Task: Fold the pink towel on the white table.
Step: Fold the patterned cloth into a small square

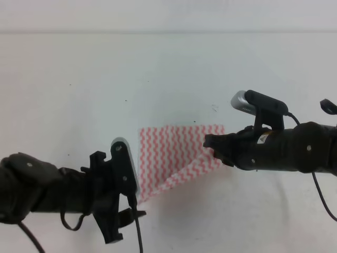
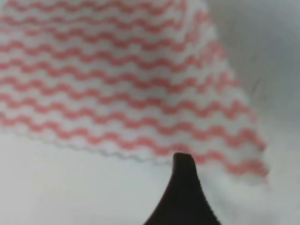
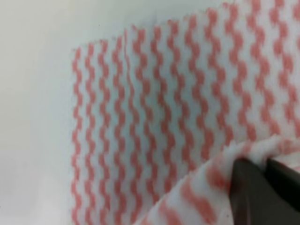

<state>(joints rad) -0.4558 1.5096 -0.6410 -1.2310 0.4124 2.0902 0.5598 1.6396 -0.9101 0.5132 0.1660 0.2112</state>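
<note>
Towel: the pink towel [image 1: 176, 158] was spread mid white table [image 1: 79, 79], one edge raised
Right gripper [image 1: 215, 149]: clamped together on that edge
Left gripper [image 1: 131, 213]: beside the near corner; state could not be told
Advice: the lifted edge is best carried across level, corners matched

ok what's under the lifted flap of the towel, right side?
Under the raised edge of the pink towel the high view shows only its own flat layer on the white table. The right gripper pinches that edge; whatever lies beneath it is hidden.
</note>
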